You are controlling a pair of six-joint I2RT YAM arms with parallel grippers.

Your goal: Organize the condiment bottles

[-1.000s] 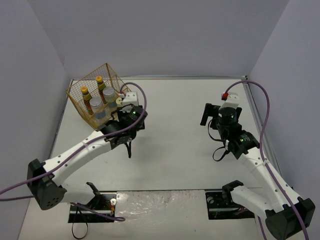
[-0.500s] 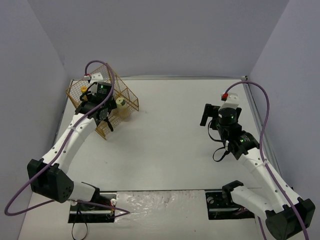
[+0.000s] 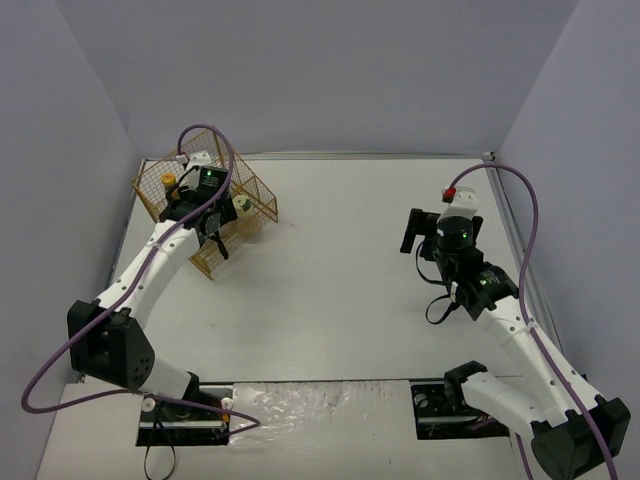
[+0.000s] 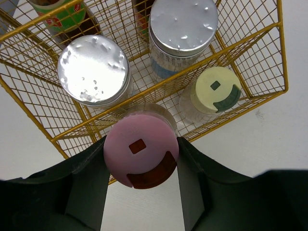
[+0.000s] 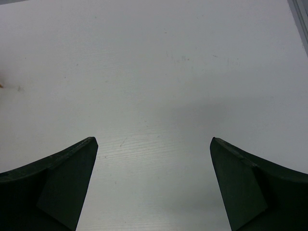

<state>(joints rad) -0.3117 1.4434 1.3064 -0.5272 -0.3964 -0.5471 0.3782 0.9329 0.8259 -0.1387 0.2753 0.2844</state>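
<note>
My left gripper [image 4: 140, 161] is shut on the pink-capped bottle [image 4: 139, 149], held upright over the near rim of the gold wire basket [image 4: 260, 36]. Both fingers [image 4: 86, 192] press the bottle's sides. Inside the basket stand two silver-lidded bottles [image 4: 94, 70] [image 4: 183, 24], a pale green-capped bottle [image 4: 215, 90] and two dark bottles with red-green labels [image 4: 65, 14], cut off at the top edge. From above, the left gripper [image 3: 212, 230] hangs at the basket's [image 3: 258, 190] front side, with a yellow cap [image 3: 168, 180] showing. My right gripper [image 5: 153, 183] is open over bare table.
The basket sits at the back left corner, close to the left wall. The right arm [image 3: 470, 270] hovers at the right side of the white table [image 3: 340, 290], near the right edge rail. Purple cables loop off both arms.
The left arm has swung from beside the basket back and left to the basket's front rim, and is still moving. The right arm has not moved.
</note>
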